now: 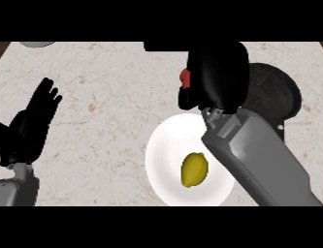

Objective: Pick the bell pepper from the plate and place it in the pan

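My right hand (216, 77) hangs above the counter between the white plate (165, 145) and the dark pan (275, 94), its fingers curled round a red bell pepper (185, 78). Only a small red patch of the pepper shows at the hand's left edge. The hand overlaps the pan's left rim. A yellow lemon (195, 169) lies on the plate. At the left, my left hand (29, 123) rests open, fingers up.
A pale round object (37, 43) peeks in at the counter's far left edge. Dark wood shows beyond the marble counter's far corners. My right forearm (260, 160) crosses the plate's right side.
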